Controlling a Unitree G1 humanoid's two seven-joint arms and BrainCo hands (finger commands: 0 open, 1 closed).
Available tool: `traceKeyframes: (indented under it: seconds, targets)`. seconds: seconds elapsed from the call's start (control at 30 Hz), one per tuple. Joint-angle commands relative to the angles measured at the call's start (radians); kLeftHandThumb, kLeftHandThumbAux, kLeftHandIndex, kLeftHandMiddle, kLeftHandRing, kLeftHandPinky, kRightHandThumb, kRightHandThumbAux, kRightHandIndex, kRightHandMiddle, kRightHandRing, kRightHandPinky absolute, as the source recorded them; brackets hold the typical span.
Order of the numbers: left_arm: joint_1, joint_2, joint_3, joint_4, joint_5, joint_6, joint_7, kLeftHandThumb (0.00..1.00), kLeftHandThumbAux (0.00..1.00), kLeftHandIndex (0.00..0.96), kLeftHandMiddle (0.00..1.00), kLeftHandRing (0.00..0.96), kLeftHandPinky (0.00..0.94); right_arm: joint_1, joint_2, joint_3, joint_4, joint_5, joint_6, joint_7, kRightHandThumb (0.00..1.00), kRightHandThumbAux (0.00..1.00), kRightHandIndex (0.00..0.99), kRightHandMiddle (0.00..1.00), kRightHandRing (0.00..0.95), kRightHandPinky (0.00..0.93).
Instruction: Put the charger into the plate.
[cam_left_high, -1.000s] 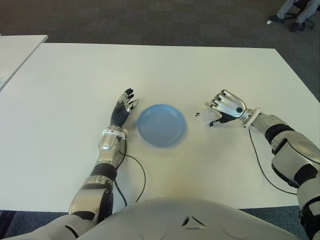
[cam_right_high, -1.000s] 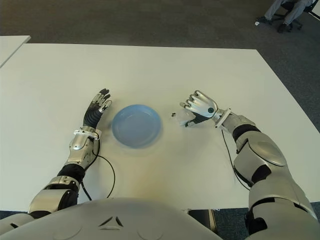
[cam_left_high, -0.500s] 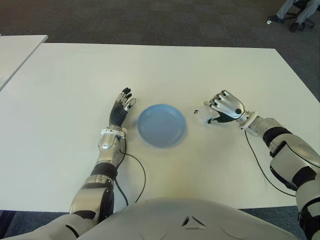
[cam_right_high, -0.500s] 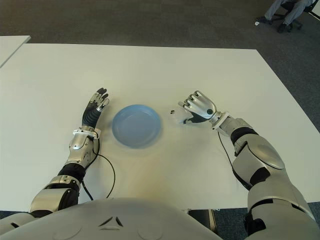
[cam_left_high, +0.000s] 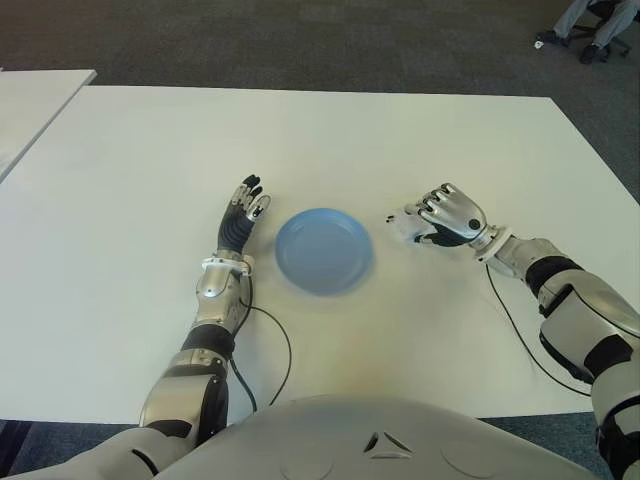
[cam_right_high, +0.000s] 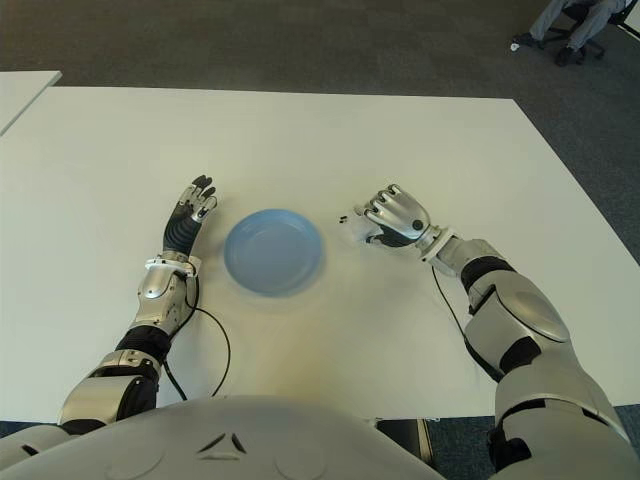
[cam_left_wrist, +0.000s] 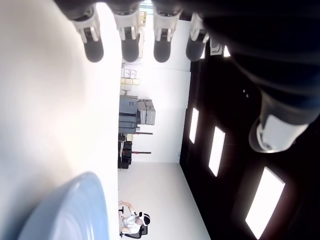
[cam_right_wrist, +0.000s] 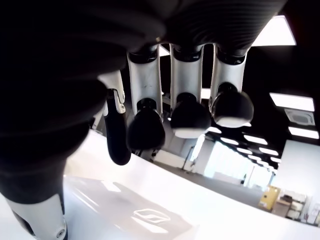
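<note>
The right hand (cam_left_high: 445, 215) has its fingers curled around the white charger (cam_left_high: 405, 227), just beside the blue plate (cam_left_high: 323, 250). The charger looks small, light, rigid and smooth, so gripping its flat sides suits. The left hand (cam_left_high: 243, 221), fingers extended, shows beside the plate's other side.

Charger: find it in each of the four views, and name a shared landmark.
Left eye: charger in right hand, right of plate.
Right eye: same spot.
Left wrist: absent; plate's rim shows.
Right wrist: white slab under the fingers.
Landmark: plate; left hand idle left of it.
</note>
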Motion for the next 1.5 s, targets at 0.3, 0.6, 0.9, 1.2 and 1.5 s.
traceKeyframes:
  seconds: [0.3,0.6,0.9,1.2,1.5]
  targets:
    - [0.016,0.000,0.005,0.023,-0.005,0.030,-0.009,0.000,0.488,0.000,0.050,0.044,0.040,0.065,-0.018,-0.080,-0.093,0.104,-0.092,0.335,0.419,0.385,0.038,0.070,0.047,0.036]
    - [0.012,0.002,0.002,0.031,0.004,0.027,0.000,0.000,0.490,0.000,0.054,0.046,0.031,0.096,-0.037,-0.123,-0.145,0.135,-0.107,0.437,0.329,0.283,0.000,0.001,0.001,0.000]
    - [0.011,0.006,0.000,0.033,0.009,0.029,0.002,0.000,0.492,0.000,0.060,0.053,0.042,0.101,-0.042,-0.138,-0.156,0.140,-0.140,0.508,0.262,0.228,0.000,0.000,0.000,0.000]
    - [0.012,0.009,-0.003,0.034,0.007,0.031,-0.008,0.000,0.496,0.000,0.059,0.055,0.048,0.104,-0.042,-0.160,-0.166,0.168,-0.170,0.601,0.231,0.192,0.000,0.000,0.000,0.000]
    - [0.015,0.011,-0.001,0.029,-0.002,0.036,-0.019,0.000,0.507,0.000,0.064,0.059,0.045,0.093,-0.028,-0.162,-0.154,0.165,-0.157,0.643,0.227,0.162,0.000,0.000,0.000,0.000]
